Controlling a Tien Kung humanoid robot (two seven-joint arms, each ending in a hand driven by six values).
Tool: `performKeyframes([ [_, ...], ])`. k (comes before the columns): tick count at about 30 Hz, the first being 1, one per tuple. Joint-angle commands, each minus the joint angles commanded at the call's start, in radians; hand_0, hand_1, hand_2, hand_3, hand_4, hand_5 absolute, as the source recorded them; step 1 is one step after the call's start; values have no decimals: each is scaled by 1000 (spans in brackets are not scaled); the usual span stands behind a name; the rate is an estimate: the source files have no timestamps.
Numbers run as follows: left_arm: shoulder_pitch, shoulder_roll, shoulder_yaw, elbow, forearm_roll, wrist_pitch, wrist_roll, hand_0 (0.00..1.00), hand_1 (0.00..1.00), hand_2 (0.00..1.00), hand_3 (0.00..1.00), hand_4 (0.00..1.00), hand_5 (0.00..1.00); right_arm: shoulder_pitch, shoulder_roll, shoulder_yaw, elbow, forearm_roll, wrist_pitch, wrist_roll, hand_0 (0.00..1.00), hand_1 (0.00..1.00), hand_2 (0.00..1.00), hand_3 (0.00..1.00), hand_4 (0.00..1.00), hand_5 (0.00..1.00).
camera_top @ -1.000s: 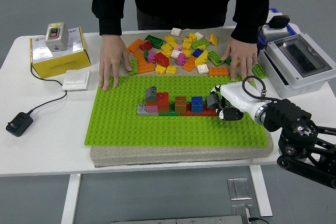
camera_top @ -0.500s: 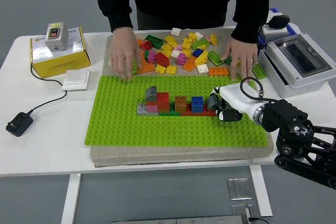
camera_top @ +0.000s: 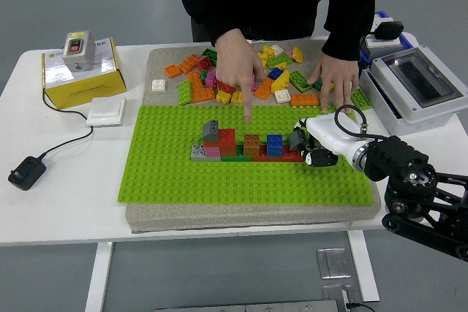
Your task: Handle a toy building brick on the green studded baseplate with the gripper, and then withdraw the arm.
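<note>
Fingers (camera_top: 301,142) of the right hand (camera_top: 316,145) curl onto a dark grey brick (camera_top: 296,139) at the right end of the brick row (camera_top: 245,145) on the green baseplate (camera_top: 175,173). Its forearm reaches in low from the baseplate's right edge. A person's finger (camera_top: 247,111) points just behind the row.

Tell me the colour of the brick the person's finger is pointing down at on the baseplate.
Orange-brown brick, just below the fingertip of the person's hand; head view.
</note>
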Motion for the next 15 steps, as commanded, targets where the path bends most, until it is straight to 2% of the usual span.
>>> performKeyframes([
  [7, -2, -2, 2, 0, -4, 0, 0, 711, 676, 634, 661, 266, 632, -1, -2, 2, 0, -3, 1, -1, 79, 133, 446, 581, 452, 331],
  [15, 1, 0, 1, 0, -3, 0, 0, 711, 676, 634, 661, 266, 632, 5, -14, 40, 29, -22, 5, -11, 79, 134, 442, 581, 454, 332],
])
